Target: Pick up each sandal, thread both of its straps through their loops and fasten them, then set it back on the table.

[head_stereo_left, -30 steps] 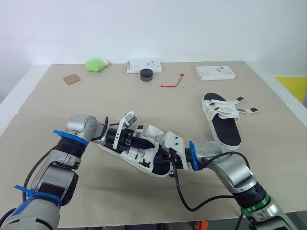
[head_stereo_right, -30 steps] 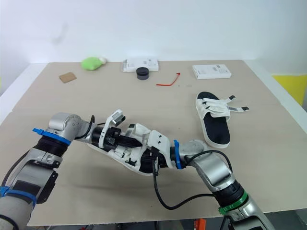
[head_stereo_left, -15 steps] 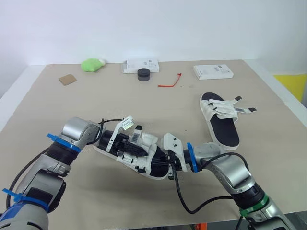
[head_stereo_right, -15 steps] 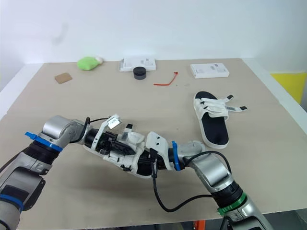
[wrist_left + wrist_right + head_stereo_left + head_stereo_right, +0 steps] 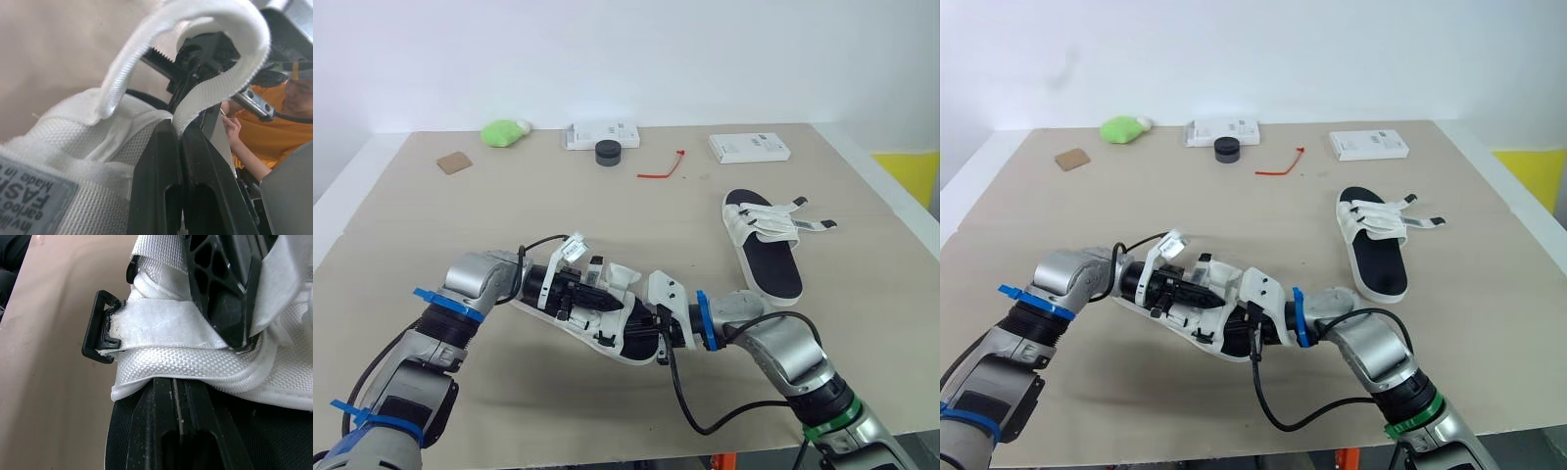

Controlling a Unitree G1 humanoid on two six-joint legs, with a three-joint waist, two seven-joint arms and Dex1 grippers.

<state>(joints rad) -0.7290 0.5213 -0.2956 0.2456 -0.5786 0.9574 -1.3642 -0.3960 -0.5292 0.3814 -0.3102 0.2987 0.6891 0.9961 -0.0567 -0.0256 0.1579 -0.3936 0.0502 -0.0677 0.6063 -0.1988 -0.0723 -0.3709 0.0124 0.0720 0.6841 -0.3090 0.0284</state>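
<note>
A white sandal with a black footbed [image 5: 607, 323] is held just above the table's front middle, between my two grippers. My left gripper [image 5: 579, 292] is shut on one of its white straps [image 5: 195, 58], which curls in a loop beyond the black fingertips [image 5: 161, 161]. My right gripper [image 5: 653, 328] is shut on the sandal's edge, just under a strap with an empty black loop [image 5: 100, 328]. The second sandal [image 5: 766, 245] lies on the table to the right, its straps [image 5: 808, 220] loose and splayed.
Along the far edge lie a green object [image 5: 506, 132], a cardboard piece [image 5: 456, 163], a white box [image 5: 601, 135] with a black round thing [image 5: 608, 152], a red tie [image 5: 664, 168] and another white box [image 5: 750, 147]. A person in orange [image 5: 264, 147] sits beyond.
The sandal kept its height and stays held between both grippers. My left gripper has turned a little with the strap. The head camera has shifted.
</note>
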